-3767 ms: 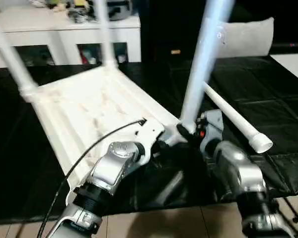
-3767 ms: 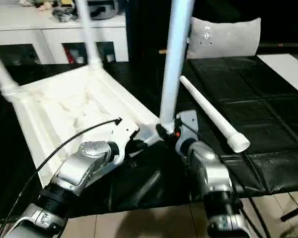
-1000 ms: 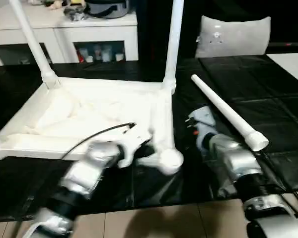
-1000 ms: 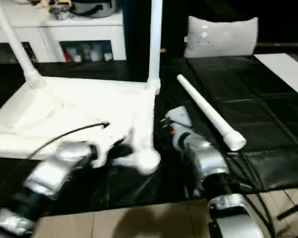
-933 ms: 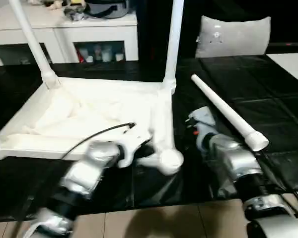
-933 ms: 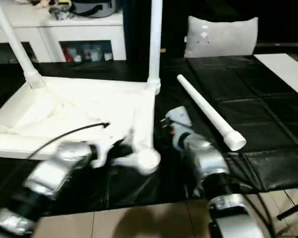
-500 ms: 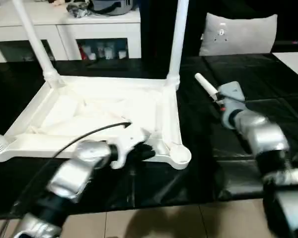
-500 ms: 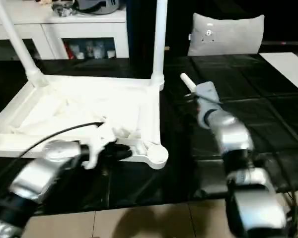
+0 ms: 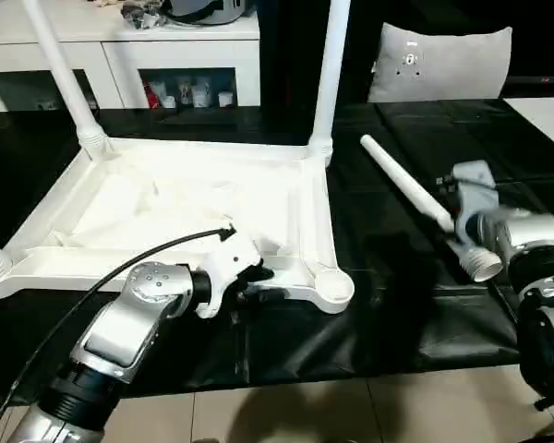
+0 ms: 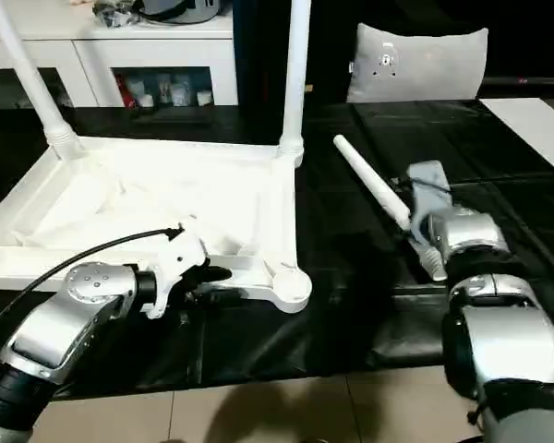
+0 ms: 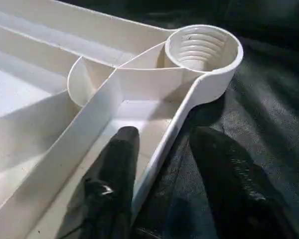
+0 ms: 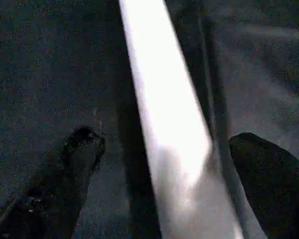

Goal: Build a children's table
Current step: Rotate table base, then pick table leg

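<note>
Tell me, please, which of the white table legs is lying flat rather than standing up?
The loose leg on the black mat, between the right gripper's open fingers. The two other legs stand upright in the tabletop's far corner sockets.

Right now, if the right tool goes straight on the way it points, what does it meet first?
Most likely the loose table leg: it lies between the open fingers of the right tool, directly ahead on the black mat. How near it is, I cannot judge.
</note>
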### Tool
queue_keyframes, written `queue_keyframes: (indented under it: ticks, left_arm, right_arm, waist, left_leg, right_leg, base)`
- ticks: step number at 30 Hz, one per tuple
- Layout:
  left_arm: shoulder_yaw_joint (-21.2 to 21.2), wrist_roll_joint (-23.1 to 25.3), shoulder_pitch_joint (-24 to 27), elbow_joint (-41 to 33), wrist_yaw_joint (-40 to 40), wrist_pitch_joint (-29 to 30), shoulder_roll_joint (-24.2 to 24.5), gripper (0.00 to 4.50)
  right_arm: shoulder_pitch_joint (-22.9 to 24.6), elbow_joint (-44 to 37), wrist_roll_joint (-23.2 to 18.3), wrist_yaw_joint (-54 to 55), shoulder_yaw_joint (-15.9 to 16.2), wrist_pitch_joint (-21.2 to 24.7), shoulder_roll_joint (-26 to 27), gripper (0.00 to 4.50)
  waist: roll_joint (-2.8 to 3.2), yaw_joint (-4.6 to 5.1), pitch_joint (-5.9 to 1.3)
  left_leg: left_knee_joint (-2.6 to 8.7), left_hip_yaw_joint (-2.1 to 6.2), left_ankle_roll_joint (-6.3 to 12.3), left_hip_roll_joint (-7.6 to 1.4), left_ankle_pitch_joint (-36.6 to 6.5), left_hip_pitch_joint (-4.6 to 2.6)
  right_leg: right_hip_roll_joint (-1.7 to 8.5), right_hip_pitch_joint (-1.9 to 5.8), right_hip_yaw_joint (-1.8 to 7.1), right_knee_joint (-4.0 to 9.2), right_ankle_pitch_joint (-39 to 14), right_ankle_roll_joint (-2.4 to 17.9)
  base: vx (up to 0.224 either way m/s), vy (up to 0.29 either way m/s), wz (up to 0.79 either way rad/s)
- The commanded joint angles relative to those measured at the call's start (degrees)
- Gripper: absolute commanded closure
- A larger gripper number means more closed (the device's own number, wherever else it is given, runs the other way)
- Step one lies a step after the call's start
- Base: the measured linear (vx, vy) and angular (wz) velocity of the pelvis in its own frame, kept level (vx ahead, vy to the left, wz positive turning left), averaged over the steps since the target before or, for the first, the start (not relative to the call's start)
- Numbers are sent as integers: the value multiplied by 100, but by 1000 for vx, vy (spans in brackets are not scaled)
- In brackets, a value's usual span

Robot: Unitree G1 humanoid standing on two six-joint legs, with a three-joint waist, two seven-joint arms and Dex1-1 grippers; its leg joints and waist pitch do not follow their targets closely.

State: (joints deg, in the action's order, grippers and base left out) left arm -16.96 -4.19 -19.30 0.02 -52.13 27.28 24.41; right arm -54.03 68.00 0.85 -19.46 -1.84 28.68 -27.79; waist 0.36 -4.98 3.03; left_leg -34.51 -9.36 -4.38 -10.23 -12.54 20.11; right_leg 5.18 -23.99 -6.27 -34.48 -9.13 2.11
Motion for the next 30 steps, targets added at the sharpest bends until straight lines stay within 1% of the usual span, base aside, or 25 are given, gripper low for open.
queue_keyframes:
  ticks: [1, 3, 5, 6, 7, 10, 11, 12, 14, 15, 16, 18, 19, 20, 21, 23, 24, 26, 27, 29, 30]
  left_arm:
    - [0, -23, 39, -147, 10, 53, 55, 213]
    - [-7, -36, 69, -195, 17, 82, 57, 198]
    - [-12, -46, 76, -205, 17, 87, 57, 189]
    - [-13, -50, 81, -211, 18, 88, 57, 175]
    - [-15, -68, 97, -232, 22, 97, 55, 157]
    - [-12, -101, 112, -268, 16, 127, 50, 145]
    - [-10, -116, 112, -283, 5, 140, 49, 131]
    - [9, -161, 108, -321, -15, 164, 35, 113]
    - [57, -243, 83, -366, -31, 187, -16, 108]
    - [63, -249, 70, -364, -27, 184, -28, 86]
    - [65, -251, 62, -361, -24, 182, -34, 86]
    - [67, -266, 13, -329, 0, 168, -71, 64]
    - [60, -270, -4, -326, 7, 169, -79, 55]
    - [55, -274, -19, -324, 11, 170, -86, 42]
    - [58, -286, -34, -325, 10, 171, -98, 31]
    - [71, -307, -60, -319, 23, 157, -114, 27]
    - [77, -312, -67, -315, 30, 155, -118, 12]
    - [120, -351, -96, -304, 77, 155, -137, 1]
    - [131, -367, -102, -323, 84, 181, -135, 0]
    - [163, -418, -102, -377, 75, 220, -138, 0]
    - [187, -441, -98, -396, 84, 228, -149, 0]
  right_arm:
    - [-128, 78, 12, -63, -61, 54, -70, 40]
    - [-186, 245, -33, -172, -145, 138, -83, 70]
    - [-224, 302, -67, -276, -159, 187, -89, 82]
    - [-237, 313, -86, -347, -163, 220, -90, 89]
    - [-285, 348, -139, -595, -164, 333, -91, 114]
    - [-341, 377, -180, -886, -150, 465, -88, 126]
    - [-350, 373, -179, -984, -128, 507, -84, 134]
    - [-347, 347, -199, -1148, -111, 594, -67, 158]
    - [-318, 354, -187, -1232, -105, 654, -32, 166]
    - [-303, 363, -172, -1230, -97, 646, -21, 179]
    - [-294, 368, -167, -1226, -97, 643, -14, 179]
    - [-228, 398, -156, -1204, -100, 631, 25, 207]
    - [-201, 411, -175, -1168, -125, 637, 42, 207]
    - [-176, 423, -190, -1137, -145, 633, 60, 224]
    - [-146, 425, -195, -1145, -156, 643, 83, 234]
    - [-94, 411, -191, -1183, -159, 666, 122, 241]
    - [-84, 408, -192, -1193, -158, 673, 130, 253]
    - [-38, 387, -205, -1227, -170, 715, 163, 259]
    - [-28, 377, -247, -1185, -224, 729, 164, 260]
    - [2, 358, -350, -1084, -357, 723, 146, 261]
    - [17, 344, -413, -1006, -438, 705, 133, 262]
  waist:
    - [-94, -11, -391]
    - [-106, -11, -394]
    - [-96, -13, -390]
    - [-102, -18, -384]
    - [-107, -14, -386]
    - [-96, -23, -375]
    - [-101, -25, -377]
    - [-83, -35, -382]
    - [-76, -42, -388]
    - [-80, -44, -384]
    - [-86, -41, -384]
    - [-58, -41, -379]
    - [-40, -44, -378]
    - [-49, -40, -379]
    - [-28, -44, -378]
    - [-42, -35, -378]
    - [-44, -35, -375]
    - [-45, -33, -375]
    - [-55, -34, -372]
    - [-50, -38, -368]
    - [-60, -34, -364]
  left_leg:
    - [336, -4, 402, -213, -389, 59]
    - [331, -9, 408, -210, -410, 64]
    - [333, -9, 410, -214, -443, 58]
    - [333, -10, 412, -220, -499, 63]
    - [331, -10, 417, -219, -504, 67]
    - [328, -11, 420, -231, -583, 68]
    - [322, -15, 409, -228, -570, 64]
    - [321, -10, 410, -228, -537, 67]
    - [318, -8, 411, -236, -484, 67]
    - [318, -8, 401, -239, -504, 66]
    - [319, -7, 393, -240, -517, 68]
    - [318, -6, 354, -231, -589, 64]
    - [319, 1, 337, -230, -603, 65]
    - [318, -4, 332, -228, -610, 65]
    - [320, 4, 316, -227, -630, 64]
    - [322, 4, 303, -228, -673, 61]
    - [324, 6, 287, -230, -688, 59]
    - [321, 4, 282, -229, -702, 58]
    - [321, 5, 276, -230, -729, 55]
    - [324, 7, 261, -228, -774, 45]
    - [329, 9, 240, -229, -794, 50]
  right_leg:
    - [342, 403, 290, 343, -1469, 1186]
    - [334, 405, 289, 337, -1465, 1179]
    - [333, 399, 288, 340, -1499, 1192]
    - [335, 401, 283, 344, -1574, 1165]
    - [332, 403, 281, 343, -1581, 1159]
    - [335, 394, 275, 355, -1706, 1133]
    - [335, 389, 277, 356, -1717, 1119]
    - [332, 396, 278, 351, -1673, 1131]
    - [334, 392, 280, 330, -1560, 1178]
    - [338, 387, 279, 336, -1561, 1204]
    - [339, 390, 280, 336, -1573, 1205]
    - [339, 385, 277, 360, -1687, 1167]
    - [340, 388, 277, 357, -1703, 1155]
    - [339, 386, 277, 368, -1716, 1143]
    - [342, 390, 274, 363, -1742, 1137]
    - [337, 391, 269, 373, -1804, 1111]
    - [339, 389, 268, 375, -1843, 1101]
    - [335, 385, 271, 378, -1849, 1097]
    - [337, 383, 271, 381, -1891, 1079]
    - [342, 379, 270, 393, -1993, 1048]
    - [343, 382, 267, 397, -2048, 1021]
  base:
    - [0, 0, 0]
    - [0, 0, 0]
    - [0, 0, 0]
    - [0, 0, 0]
    - [0, 0, 0]
    - [0, 0, 0]
    - [0, 0, 0]
    - [0, 0, 0]
    - [0, 0, 0]
    - [0, 0, 0]
    - [0, 0, 0]
    - [0, 0, 0]
    - [0, 0, 0]
    - [0, 0, 0]
    - [0, 0, 0]
    - [0, 0, 0]
    - [0, 0, 0]
    - [0, 0, 0]
    - [0, 0, 0]
    - [0, 0, 0]
    - [0, 0, 0]
